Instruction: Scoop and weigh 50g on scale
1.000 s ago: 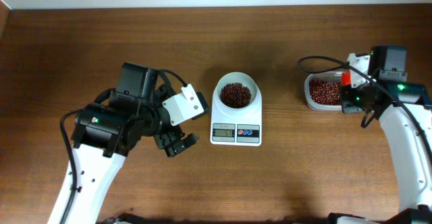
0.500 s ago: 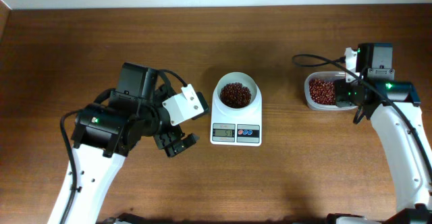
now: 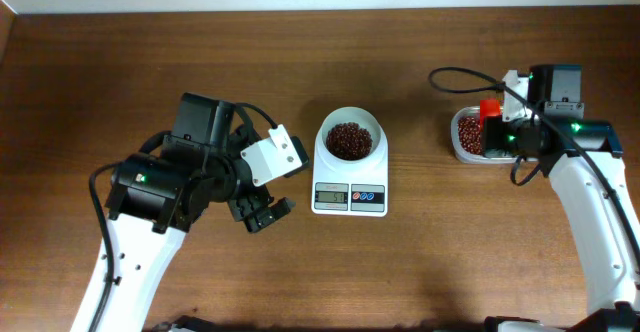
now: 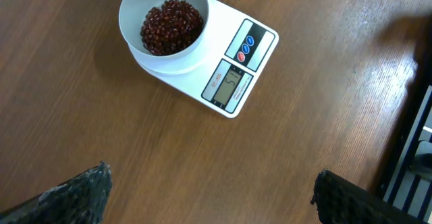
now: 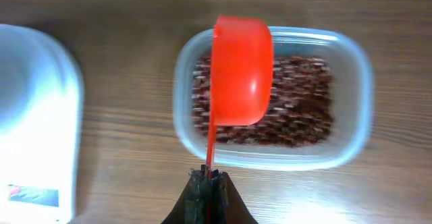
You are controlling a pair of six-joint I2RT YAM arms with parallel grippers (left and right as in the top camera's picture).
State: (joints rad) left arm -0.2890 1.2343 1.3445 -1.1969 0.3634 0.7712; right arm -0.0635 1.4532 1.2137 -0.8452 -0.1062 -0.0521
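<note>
The white scale (image 3: 349,184) stands mid-table, and its round bowl holds a heap of dark red-brown beans (image 3: 349,139). The left wrist view shows the same scale (image 4: 237,74) and beans (image 4: 172,26) ahead of my left gripper (image 4: 212,173). That gripper is open over bare wood, with nothing between its fingers. My right gripper (image 5: 209,181) is shut on the thin handle of the orange-red scoop (image 5: 241,69). The scoop's cup hangs over the clear tub (image 5: 360,96) of beans (image 5: 304,109). I cannot tell what the cup holds. From overhead, the scoop (image 3: 489,110) is at the tub's left part.
The clear tub (image 3: 460,152) sits at the right, about a hand's width from the scale. A black cable (image 3: 450,74) loops behind the right arm. The left arm's bulk (image 3: 190,172) lies left of the scale. Bare wood lies in front of the scale.
The right wrist has turned and shifted a little left. The scoop has swung from the tub's right end to over its left part. The left arm has not moved.
</note>
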